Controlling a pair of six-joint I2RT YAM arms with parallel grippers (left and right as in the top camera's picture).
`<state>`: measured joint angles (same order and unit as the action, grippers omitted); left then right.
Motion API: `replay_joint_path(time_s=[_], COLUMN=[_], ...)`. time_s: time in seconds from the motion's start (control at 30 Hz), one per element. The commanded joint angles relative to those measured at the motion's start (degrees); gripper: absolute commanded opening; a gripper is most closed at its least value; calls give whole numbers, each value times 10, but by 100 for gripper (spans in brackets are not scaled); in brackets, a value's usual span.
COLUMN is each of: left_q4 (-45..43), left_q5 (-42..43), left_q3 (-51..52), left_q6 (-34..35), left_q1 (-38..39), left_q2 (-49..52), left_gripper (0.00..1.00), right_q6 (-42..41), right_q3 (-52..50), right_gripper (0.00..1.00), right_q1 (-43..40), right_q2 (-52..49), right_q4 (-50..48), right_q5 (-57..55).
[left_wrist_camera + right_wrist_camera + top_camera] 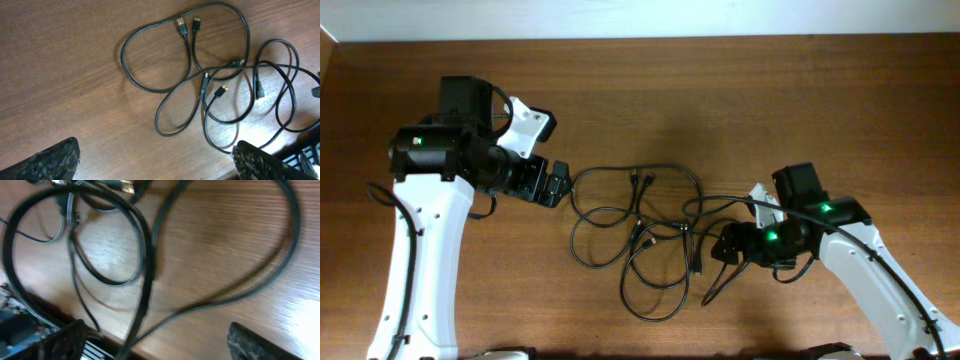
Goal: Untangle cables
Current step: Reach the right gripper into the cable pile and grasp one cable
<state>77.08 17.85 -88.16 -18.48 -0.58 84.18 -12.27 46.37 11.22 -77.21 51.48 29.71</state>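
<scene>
The cables [638, 225] are lying in one crossed heap at mid-frame on the bench [650, 90], none pulled apart yet, the left pincer [560, 186] hovering open beside it, the right pincer [725, 245] gaping around a strand.

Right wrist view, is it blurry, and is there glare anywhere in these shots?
Right wrist: yes, the cables close to the lens are smeared and soft, with glare on the table at lower right. Left wrist: sharp, one bright patch right of centre, among the cables. Overhead: crisp, evenly lit, no obvious glare.
</scene>
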Motion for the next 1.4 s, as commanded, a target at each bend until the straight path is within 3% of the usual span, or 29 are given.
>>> replay_joint_path(time_s=[0.0, 0.6, 0.63, 0.67, 0.77, 0.97, 1.1, 1.37], left_q4=[0, 0, 0, 0, 0, 0, 0, 0], left_q5=[8, 8, 8, 8, 8, 8, 8, 8], left_q3=[3, 3, 3, 3, 3, 3, 3, 3], left_q6=[-9, -9, -9, -9, -9, -9, -9, -9], left_q1=[-3, -3, -3, -3, -3, -3, -3, -3], left_q2=[3, 3, 3, 3, 3, 3, 3, 3], left_gripper=[99, 99, 99, 99, 99, 99, 99, 99], right_q6=[-30, -33, -33, -33, -33, -63, -63, -63], right_q3=[-12, -48, -48, -48, -48, -48, -48, -12], right_gripper=[84, 80, 76, 63, 34, 20, 5, 4], right_q1=[4, 4, 4, 4, 4, 4, 4, 4], right_q2=[0, 0, 0, 0, 0, 0, 0, 0], right_q4=[-16, -51, -52, -54, -57, -76, -81, -68], right_q5=[57, 42, 42, 42, 42, 50, 89, 128])
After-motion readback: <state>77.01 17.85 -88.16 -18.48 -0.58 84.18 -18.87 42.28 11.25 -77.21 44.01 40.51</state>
